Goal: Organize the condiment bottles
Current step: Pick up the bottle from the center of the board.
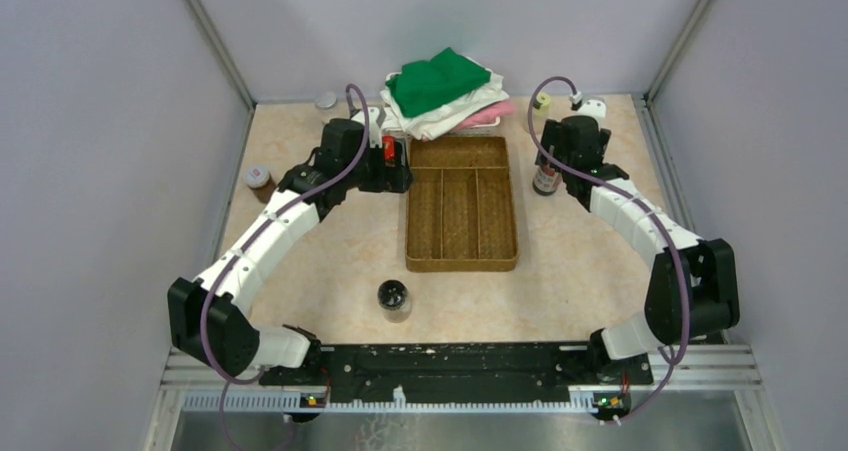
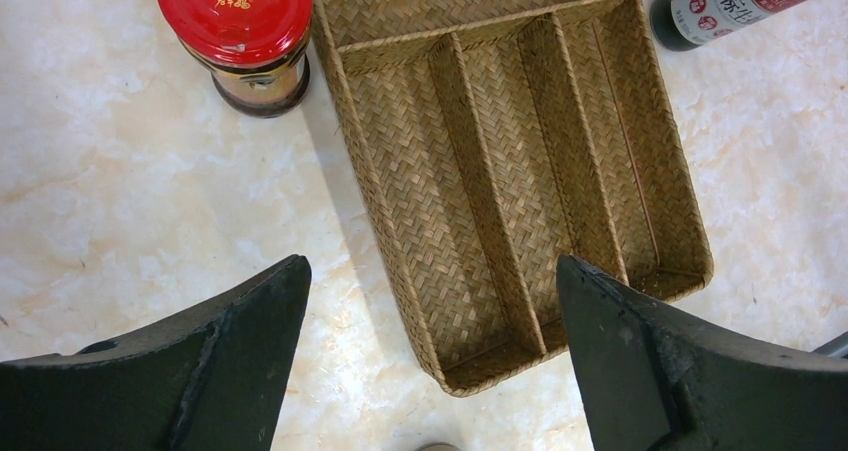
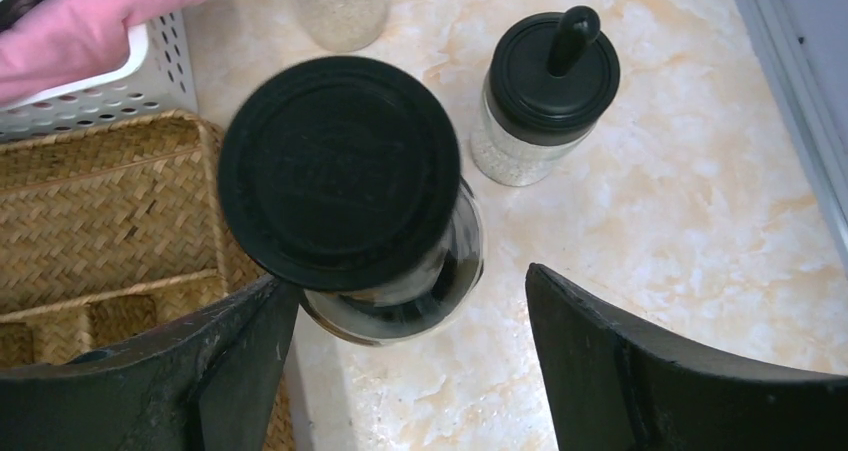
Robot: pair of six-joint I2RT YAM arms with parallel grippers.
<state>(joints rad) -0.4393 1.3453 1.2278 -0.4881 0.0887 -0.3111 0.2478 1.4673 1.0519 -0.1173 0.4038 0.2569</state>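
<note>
Here, the tall black-capped bottle [image 3: 340, 171] stands upright just ahead of the right jaws.
On the table [image 1: 580, 281], just beside the woven tray's [image 1: 462, 263] right wall, its long axis is vertical, a little left of centre between those jaws, which are wide apart and empty. The left jaws, fully spread and empty, hover near the red-lidded jar [image 2: 235, 11].

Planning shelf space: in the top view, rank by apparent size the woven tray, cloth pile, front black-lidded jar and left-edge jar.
Largest: woven tray
Next: cloth pile
Then: black-lidded jar and left-edge jar, about alike, so unranked.
</note>
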